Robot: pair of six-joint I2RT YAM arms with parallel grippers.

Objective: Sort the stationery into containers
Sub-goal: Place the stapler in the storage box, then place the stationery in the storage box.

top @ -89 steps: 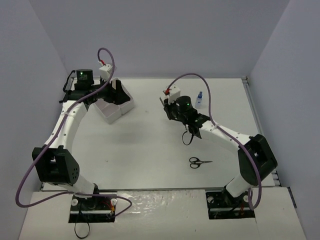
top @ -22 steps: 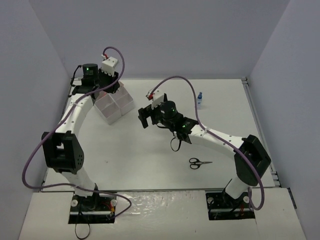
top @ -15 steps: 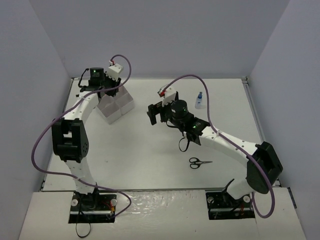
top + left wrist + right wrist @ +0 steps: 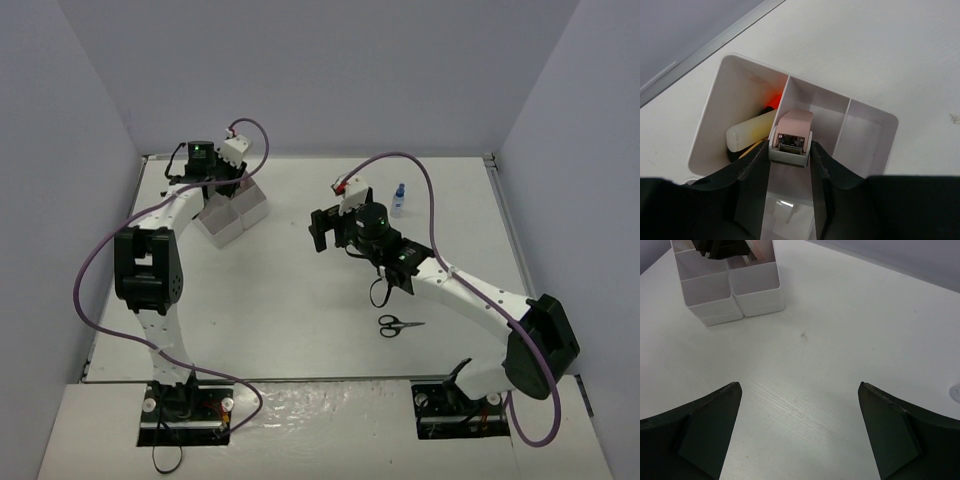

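My left gripper (image 4: 790,148) is shut on a pink stapler (image 4: 791,131) with a grey base, holding it just above the white tray (image 4: 869,131). A yellow highlighter (image 4: 752,131) lies in the left compartment, with something orange (image 4: 770,103) behind it. From above, the left gripper (image 4: 222,180) hangs over the tray (image 4: 240,215) at the back left. My right gripper (image 4: 320,230) is open and empty above mid-table; its fingertips (image 4: 735,390) frame bare tabletop. Black-handled scissors (image 4: 398,324) lie at the front right. A small blue-capped bottle (image 4: 399,199) stands at the back right.
In the right wrist view the tray (image 4: 730,295) stands at the upper left with the left gripper (image 4: 722,247) over it. Purple cables loop above both arms. Grey walls close the table on three sides.
The right arm has swung its open gripper to the right. The left wrist has shifted a little right over the tray, still gripping the stapler.
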